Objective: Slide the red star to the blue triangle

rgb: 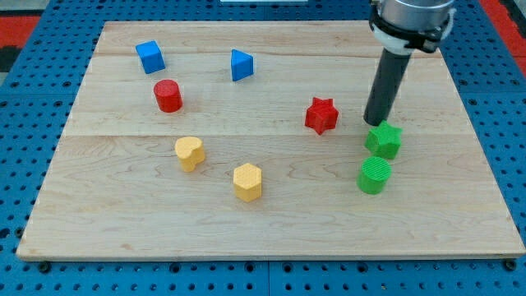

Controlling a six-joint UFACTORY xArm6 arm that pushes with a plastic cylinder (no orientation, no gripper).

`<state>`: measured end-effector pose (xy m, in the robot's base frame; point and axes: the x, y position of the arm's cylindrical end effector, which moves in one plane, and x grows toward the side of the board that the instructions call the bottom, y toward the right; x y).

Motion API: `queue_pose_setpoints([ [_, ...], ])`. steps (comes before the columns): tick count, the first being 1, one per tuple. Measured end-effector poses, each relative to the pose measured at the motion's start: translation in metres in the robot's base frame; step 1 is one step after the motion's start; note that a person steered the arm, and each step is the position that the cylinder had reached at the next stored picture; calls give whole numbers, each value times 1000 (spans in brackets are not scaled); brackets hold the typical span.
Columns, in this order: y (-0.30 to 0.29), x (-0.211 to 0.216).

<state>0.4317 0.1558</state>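
The red star (pixel 321 115) lies right of the board's middle. The blue triangle (pixel 241 64) sits toward the view's top, up and left of the star. My tip (pixel 376 123) is on the board to the right of the red star, a short gap away, and just above the green star (pixel 384 141).
A blue cube (pixel 150 57) and a red cylinder (pixel 168 95) stand at the upper left. A yellow heart (pixel 189 153) and a yellow hexagon (pixel 246 182) lie lower middle. A green cylinder (pixel 375 175) sits below the green star. The wooden board (pixel 99 222) rests on a blue pegboard.
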Motion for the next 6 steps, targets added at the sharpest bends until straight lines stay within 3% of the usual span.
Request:
queue_pose_setpoints([
  [1, -21, 32],
  [3, -83, -2],
  [5, -12, -34],
  [6, -99, -50],
])
